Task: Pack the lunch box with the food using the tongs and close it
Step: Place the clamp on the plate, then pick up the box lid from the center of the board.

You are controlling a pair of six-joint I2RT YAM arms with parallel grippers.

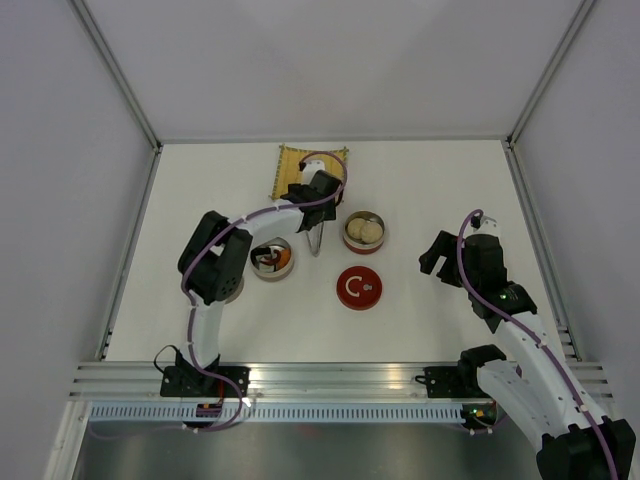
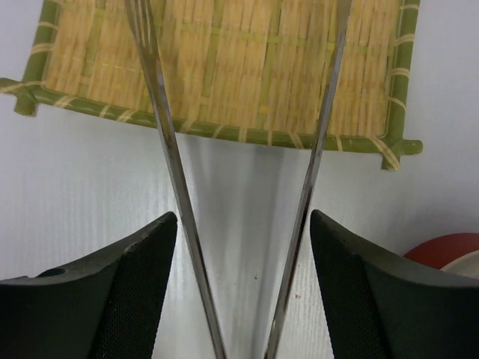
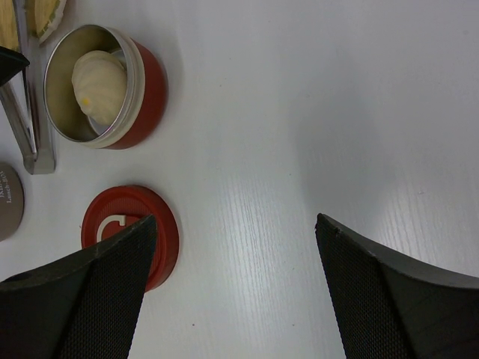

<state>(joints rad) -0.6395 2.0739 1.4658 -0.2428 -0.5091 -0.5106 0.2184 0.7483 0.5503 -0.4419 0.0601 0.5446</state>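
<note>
Left hand (image 2: 243,215) brackets the splayed tongs (image 2: 174,172), fingers against both arms, tips over the bamboo mat (image 2: 224,67); right hand (image 3: 236,218) spread, empty. Slim, springy, slick steel likely wants a mid-arm squeeze.

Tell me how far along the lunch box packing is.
Done: buns sit in one red tin, other pieces in the second tin. In hand: nothing; left gripper straddles the tongs, spread open over the mat, whose visible part is bare. Left: the red lid lies beside the tins; nothing is closed.

Bright even light, soft faint shadows
</note>
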